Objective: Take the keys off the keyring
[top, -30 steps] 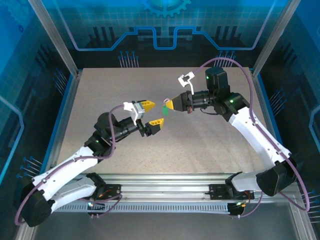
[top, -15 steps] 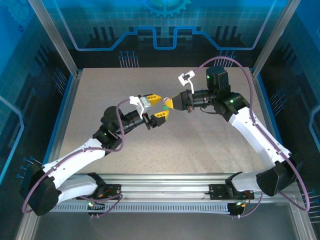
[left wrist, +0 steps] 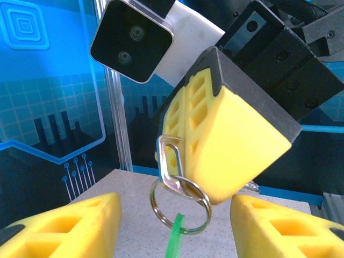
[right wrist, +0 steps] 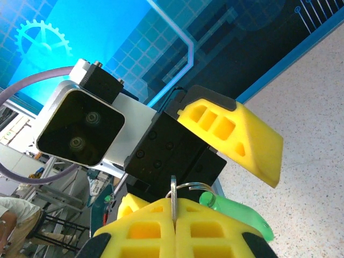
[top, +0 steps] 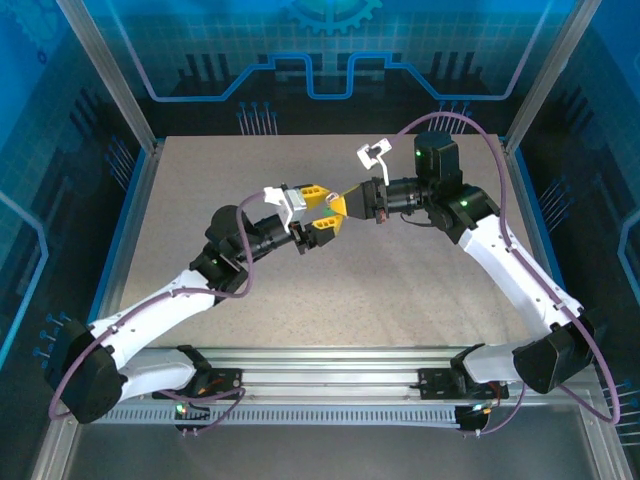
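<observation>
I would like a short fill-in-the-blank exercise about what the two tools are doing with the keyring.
The right tool is ___ on the keyring. The left tool, facing the keyring, is ___. The tag hanging from the keyring is ___ in colour.
Missing words: shut, open, green.

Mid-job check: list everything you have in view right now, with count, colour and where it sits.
keyring: 1, silver, hanging from the metal piece, between the left fingers.
metal piece: 1, silver, probably a key, clamped in the right gripper.
green piece: 1, translucent green plastic, hanging at the keyring.
table: 1, speckled grey, under both arms.
enclosure: 1, blue panels, around the table.
left gripper: 1, yellow fingers, open on either side of the keyring, above the table's middle.
right gripper: 1, yellow fingers, shut on the metal piece.
</observation>
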### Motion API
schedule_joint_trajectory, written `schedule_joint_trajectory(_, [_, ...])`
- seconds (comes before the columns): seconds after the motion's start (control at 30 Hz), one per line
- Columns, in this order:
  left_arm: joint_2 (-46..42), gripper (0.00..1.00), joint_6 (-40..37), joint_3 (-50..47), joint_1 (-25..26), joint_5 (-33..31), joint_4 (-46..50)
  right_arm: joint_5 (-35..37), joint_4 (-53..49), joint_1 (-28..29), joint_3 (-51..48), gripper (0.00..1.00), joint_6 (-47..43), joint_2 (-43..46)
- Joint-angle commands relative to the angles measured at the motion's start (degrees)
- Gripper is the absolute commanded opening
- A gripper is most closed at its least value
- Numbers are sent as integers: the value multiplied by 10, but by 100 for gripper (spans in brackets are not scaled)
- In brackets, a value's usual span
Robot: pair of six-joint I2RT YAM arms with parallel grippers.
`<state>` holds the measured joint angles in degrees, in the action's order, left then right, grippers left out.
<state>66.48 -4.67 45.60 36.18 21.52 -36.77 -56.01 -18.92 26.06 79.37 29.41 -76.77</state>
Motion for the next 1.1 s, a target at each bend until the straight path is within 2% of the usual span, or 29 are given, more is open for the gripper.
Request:
schedule_joint_trajectory(0.0, [7,57,-12,19,1,21,-29,-16,18,-1,-5,0,10,10])
schedule_joint_trajectory(0.23, [7,43,-24,19,0,21,-39,-17,19,-1,-12,0,11,10])
schedule_joint_trajectory(0.4, [4,30,-25,21,-3,26,-33,-21,24,-1,-13,0,15,6])
schedule_joint_trajectory(0.5, [2,28,-25,19,-5,26,-30,-24,38,-4,-17,0,26,8])
schedule_joint_trajectory(0.57, [1,24,-25,17,-5,25,-31,-27,42,-6,-17,0,29,7])
schedule_joint_trajectory(0.9, [3,20,-22,16,-7,7,-42,-33,56,-8,-25,0,40,9])
schedule_joint_trajectory(0.97, [2,27,-22,17,-7,-2,-44,-33,57,-9,-26,0,41,9])
schedule_joint_trajectory(1.07, [4,32,-24,21,-8,-11,-44,-36,62,-8,-29,0,45,10])
